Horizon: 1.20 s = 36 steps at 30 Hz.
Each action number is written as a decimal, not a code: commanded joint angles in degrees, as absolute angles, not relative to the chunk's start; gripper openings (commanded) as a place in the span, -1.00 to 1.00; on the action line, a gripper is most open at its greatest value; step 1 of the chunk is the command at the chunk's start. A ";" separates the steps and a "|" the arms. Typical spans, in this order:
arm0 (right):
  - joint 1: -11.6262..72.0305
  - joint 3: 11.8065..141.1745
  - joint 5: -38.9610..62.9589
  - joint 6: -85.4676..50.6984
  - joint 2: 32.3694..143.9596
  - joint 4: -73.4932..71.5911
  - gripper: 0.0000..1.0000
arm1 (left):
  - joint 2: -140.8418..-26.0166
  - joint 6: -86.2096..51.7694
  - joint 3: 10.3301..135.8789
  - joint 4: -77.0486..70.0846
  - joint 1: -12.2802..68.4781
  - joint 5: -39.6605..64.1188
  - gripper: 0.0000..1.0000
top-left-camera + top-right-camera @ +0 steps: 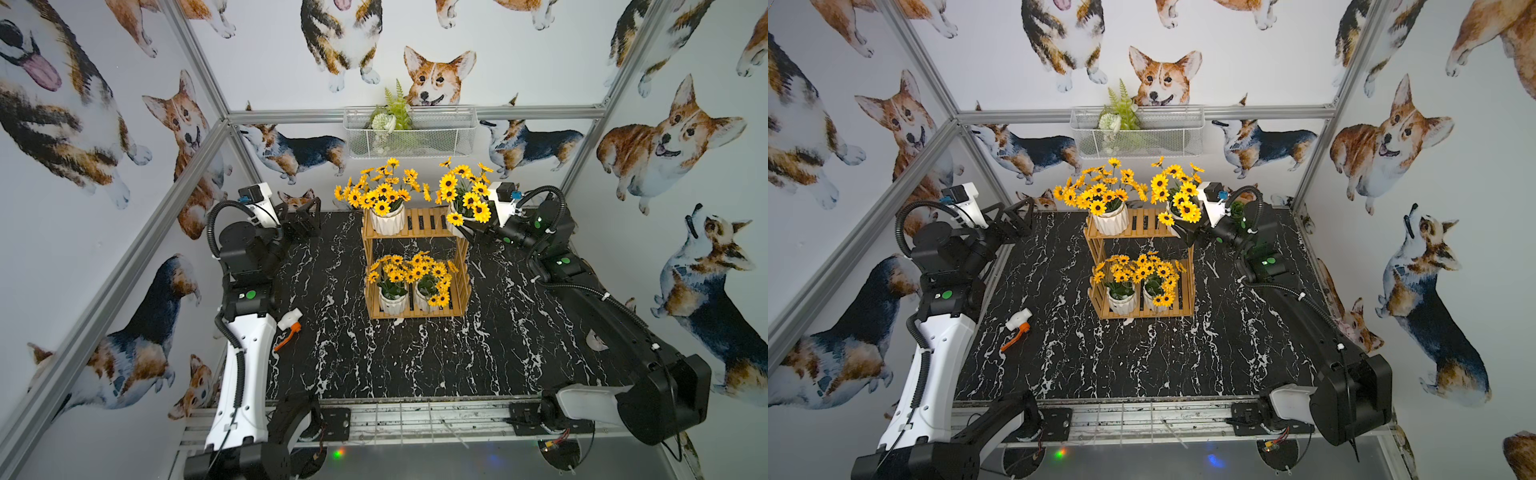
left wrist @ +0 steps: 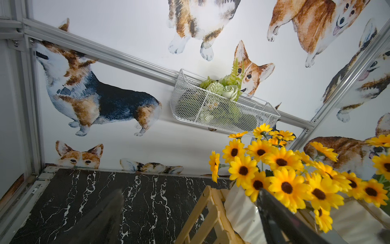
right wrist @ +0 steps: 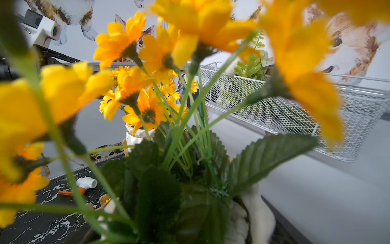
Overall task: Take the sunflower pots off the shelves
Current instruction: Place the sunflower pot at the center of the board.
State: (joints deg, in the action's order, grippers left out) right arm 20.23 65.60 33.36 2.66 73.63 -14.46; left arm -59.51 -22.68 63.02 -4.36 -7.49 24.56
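Right pincer (image 1: 466,225) at white ribbed pot (image 3: 260,211)

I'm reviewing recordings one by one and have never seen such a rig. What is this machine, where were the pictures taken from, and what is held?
Two robot arms stand at a black marble table. Two pictures look down from above, nearly alike; two come from cameras on the arms' wrists. On it stands a wooden shelf with four sunflower pots, two per level; a white and orange plastic part lies near the left arm. The left gripper is open and empty. The right gripper is at the upper pot nearest it; whether it grips cannot be told.
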 commanded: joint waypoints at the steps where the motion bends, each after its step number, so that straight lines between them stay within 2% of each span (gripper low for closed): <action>1: 20.30 65.46 32.09 3.79 72.70 -17.29 -1.00 | -59.24 -23.30 63.02 -5.96 -7.56 25.14 1.00; 15: 20.26 65.48 31.20 3.78 69.19 -15.22 -1.00 | -58.80 -23.01 62.51 -5.97 -7.56 24.87 1.00; 24: 20.60 62.98 34.88 0.89 66.80 -15.33 -1.00 | -58.99 -23.11 62.31 -6.24 -7.56 24.97 1.00; 36: 31.31 55.04 30.70 2.51 61.70 -16.57 -1.00 | -59.33 -24.35 62.84 -7.47 -7.56 25.92 1.00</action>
State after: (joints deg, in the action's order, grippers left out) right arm 29.17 56.55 32.42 1.72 62.63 -10.63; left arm -59.27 -23.55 62.30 -4.91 -7.49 25.17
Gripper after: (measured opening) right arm 0.894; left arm 0.998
